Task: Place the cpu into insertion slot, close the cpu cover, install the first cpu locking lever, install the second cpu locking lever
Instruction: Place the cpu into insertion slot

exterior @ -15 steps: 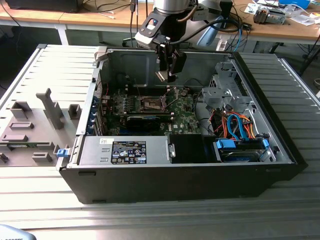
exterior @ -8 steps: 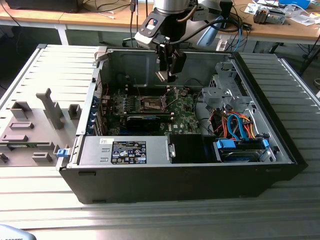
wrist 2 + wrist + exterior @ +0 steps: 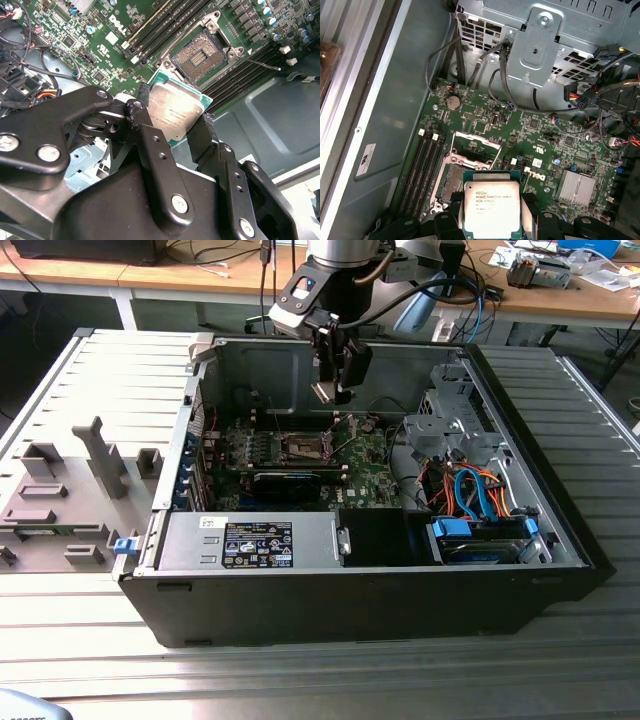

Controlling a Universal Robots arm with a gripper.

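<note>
Looking into open case lying on its side, near wall hiding part of motherboard. Hanging gripper inside case, above board and over socket. Showing socket contacts lying bare in second wrist view. Clamping fingers on opposite edges of cpu, silvery top facing both wrist views. Holding cpu clear of socket, not yet seated. Hiding one cpu corner behind fingers in second wrist view. Making out locking levers only with difficulty.

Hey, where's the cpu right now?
In the second wrist view the cpu is held in the gripper, hovering above the motherboard just beside the open socket, not seated in it.
</note>
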